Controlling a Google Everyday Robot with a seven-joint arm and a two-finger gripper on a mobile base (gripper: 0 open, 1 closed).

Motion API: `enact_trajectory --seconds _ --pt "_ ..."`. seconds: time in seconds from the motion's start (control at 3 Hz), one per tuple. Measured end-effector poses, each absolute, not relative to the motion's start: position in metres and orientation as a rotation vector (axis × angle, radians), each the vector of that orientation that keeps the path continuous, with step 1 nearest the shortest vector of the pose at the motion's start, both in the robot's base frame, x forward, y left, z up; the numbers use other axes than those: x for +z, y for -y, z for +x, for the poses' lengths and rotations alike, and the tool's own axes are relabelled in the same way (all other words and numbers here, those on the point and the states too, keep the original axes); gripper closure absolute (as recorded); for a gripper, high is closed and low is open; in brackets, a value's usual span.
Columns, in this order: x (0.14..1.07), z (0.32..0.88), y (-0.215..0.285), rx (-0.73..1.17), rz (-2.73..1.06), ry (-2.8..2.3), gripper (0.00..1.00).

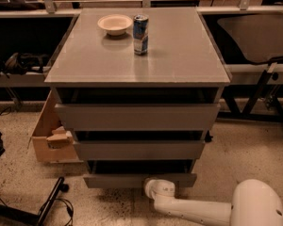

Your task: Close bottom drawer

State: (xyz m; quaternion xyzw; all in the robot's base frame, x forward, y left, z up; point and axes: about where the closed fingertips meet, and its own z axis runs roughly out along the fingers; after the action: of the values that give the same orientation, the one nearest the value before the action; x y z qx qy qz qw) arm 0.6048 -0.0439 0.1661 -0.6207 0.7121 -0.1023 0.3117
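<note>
The bottom drawer (132, 180) is the lowest of three grey handle-less drawers in the cabinet (139, 55). Its flat front stands a little out from the cabinet, with a dark gap above it. The middle drawer (139, 149) and top drawer (137, 117) sit above it. My white arm (203, 211) reaches in low from the right. Its gripper end (153, 188) is at the bottom drawer's front, right of centre, at its lower edge.
A white bowl (115, 24) and a blue can (140, 34) stand on the cabinet top. An open cardboard box (49, 138) sits on the floor left of the cabinet. A black stand leg (49, 204) and cables lie front left. Table frames stand on both sides.
</note>
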Motion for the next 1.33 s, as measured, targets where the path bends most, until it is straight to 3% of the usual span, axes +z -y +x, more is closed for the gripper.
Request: enact_trajectory --seconds 0.33,1.33 --pt "0.1681 0.6147 0.044 -0.289 -1.632 -1.878 0.82" --pt "0.1681 0.6147 0.044 -0.289 -1.632 -1.878 0.12"
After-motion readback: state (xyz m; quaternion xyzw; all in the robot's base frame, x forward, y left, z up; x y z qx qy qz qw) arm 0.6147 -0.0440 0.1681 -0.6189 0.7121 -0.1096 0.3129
